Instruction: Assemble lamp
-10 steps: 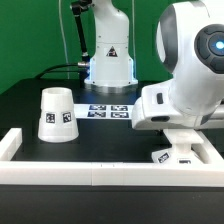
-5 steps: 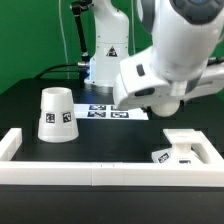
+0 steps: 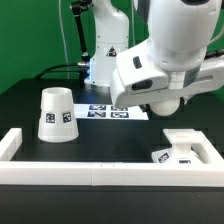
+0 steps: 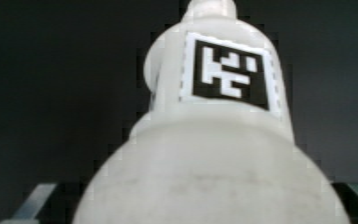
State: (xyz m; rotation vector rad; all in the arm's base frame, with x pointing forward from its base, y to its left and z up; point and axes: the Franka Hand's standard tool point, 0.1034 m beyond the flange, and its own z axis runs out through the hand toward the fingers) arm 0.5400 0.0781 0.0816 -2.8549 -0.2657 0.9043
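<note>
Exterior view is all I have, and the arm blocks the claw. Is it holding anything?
Observer: Yes, the wrist view shows the bulb held in the claw.
Operator: Does a marker face the wrist camera?
Observer: Yes, one square marker on the bulb's narrower part, fully in view.
Operator: What's behind the bulb?
Observer: Only dark background; nothing else shows there.

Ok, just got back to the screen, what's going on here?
The arm is up over the table with its gripper closed on the bulb, which fills the wrist view between the fingers. The shade stands alone at the exterior view's left. The base lies at its right, in the corner of the border rail. Nothing is joined yet.
</note>
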